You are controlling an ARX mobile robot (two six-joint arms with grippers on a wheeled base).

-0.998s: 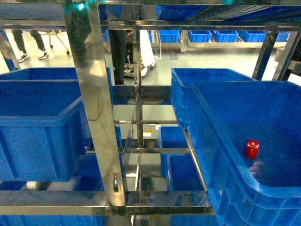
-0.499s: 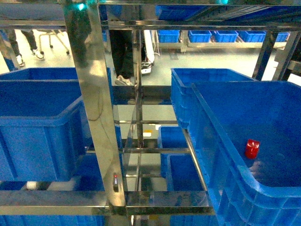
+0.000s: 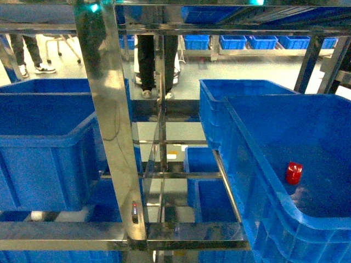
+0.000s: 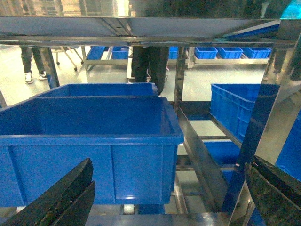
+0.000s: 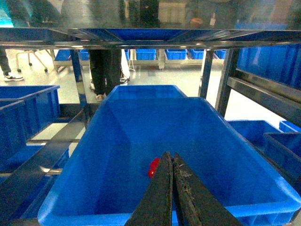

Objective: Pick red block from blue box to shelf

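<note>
right pincer (image 5: 171,162) is staying pinched tight with nothing in it, hanging in front of the blue box (image 5: 94,207). red block (image 5: 154,167) is sitting just left, behind its tips.

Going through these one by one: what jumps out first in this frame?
The red block stands alone on the floor of the big blue box at right. A shiny shelf post cuts down the left of centre of the head view. The right tool, shut, points at the block.
</note>
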